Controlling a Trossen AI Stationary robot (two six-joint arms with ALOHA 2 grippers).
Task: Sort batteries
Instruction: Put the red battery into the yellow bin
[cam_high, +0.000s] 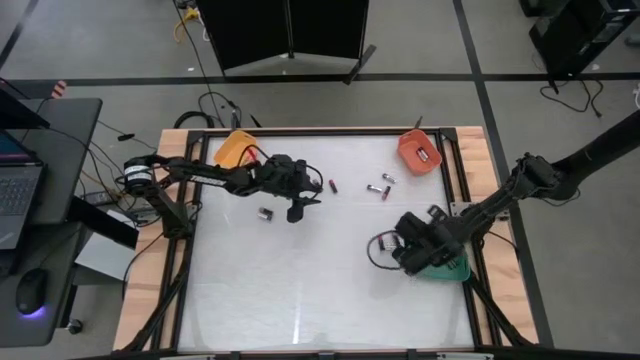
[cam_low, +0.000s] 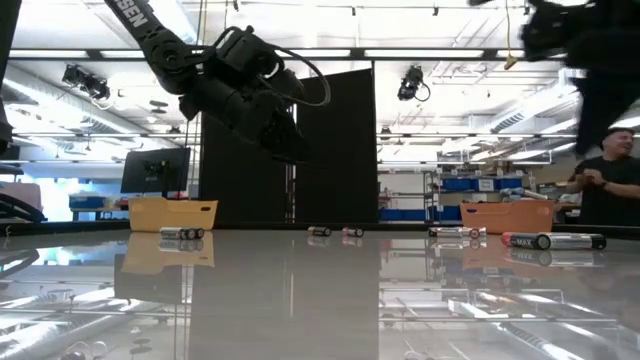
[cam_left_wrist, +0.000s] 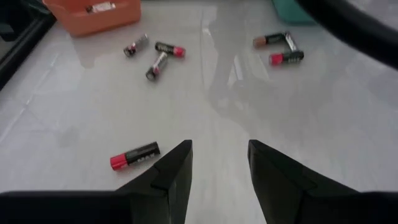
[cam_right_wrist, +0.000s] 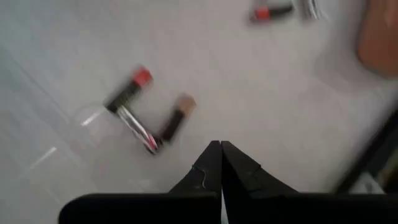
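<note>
Small dark batteries with red or silvery ends lie loose on the white table. One red-ended battery (cam_left_wrist: 134, 155) lies just beside my left gripper (cam_left_wrist: 219, 163), which hovers open above the table's middle left (cam_high: 300, 207) and holds nothing. Three more batteries (cam_left_wrist: 155, 55) lie farther off, near the red-orange tray (cam_high: 420, 151). My right gripper (cam_right_wrist: 221, 157) is shut and empty, raised near the green tray (cam_high: 447, 269). Three batteries (cam_right_wrist: 144, 118) lie on the table beyond its fingertips.
An orange tray (cam_high: 235, 148) stands at the far left. The red-orange tray at the far right holds a battery (cam_high: 424, 155). Another battery (cam_high: 266, 213) lies left of my left gripper. A person (cam_low: 610, 180) stands beyond the table in the low view.
</note>
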